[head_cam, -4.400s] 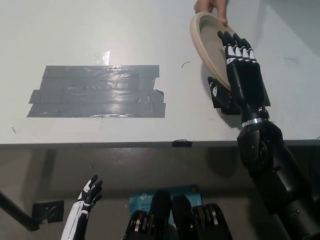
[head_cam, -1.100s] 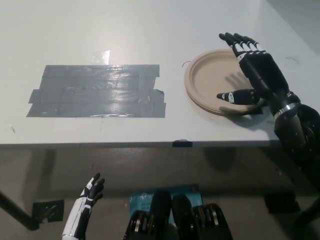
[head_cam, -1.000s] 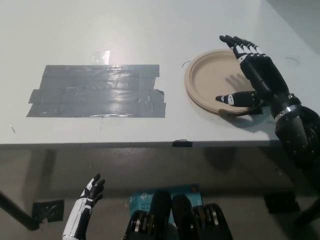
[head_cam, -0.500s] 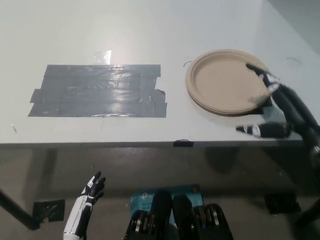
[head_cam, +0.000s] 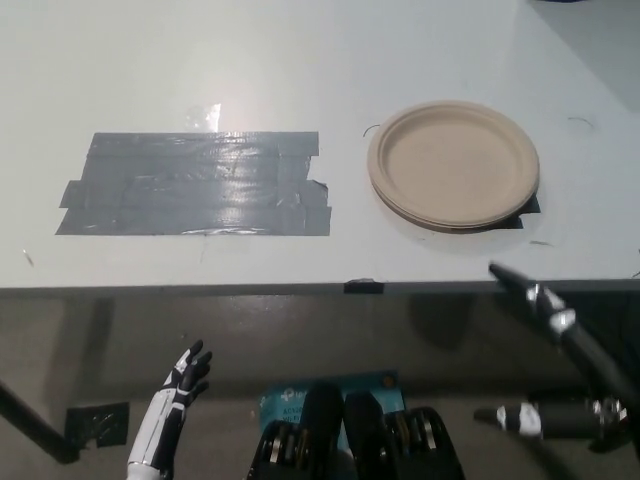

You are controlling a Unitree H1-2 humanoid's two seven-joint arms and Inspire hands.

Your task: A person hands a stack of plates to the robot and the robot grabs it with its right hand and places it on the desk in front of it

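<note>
Plates: stack of plates (head_cam: 453, 165) lies flat on the tabletop (head_cam: 300, 60), right of centre, with nothing touching it.
Tape: grey tape patch (head_cam: 195, 183) lies left of the stack, well apart from it.
Right robot hand (head_cam: 578, 340): black, below the tabletop's near edge at lower right, fingers spread, holding nothing.
Left robot hand (head_cam: 172, 400): white, resting low at lower left, fingers apart, empty.

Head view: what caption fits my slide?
Stack of plates flat on the desk beside a grey tape patch; right robot hand open below the edge, left robot hand low.
</note>
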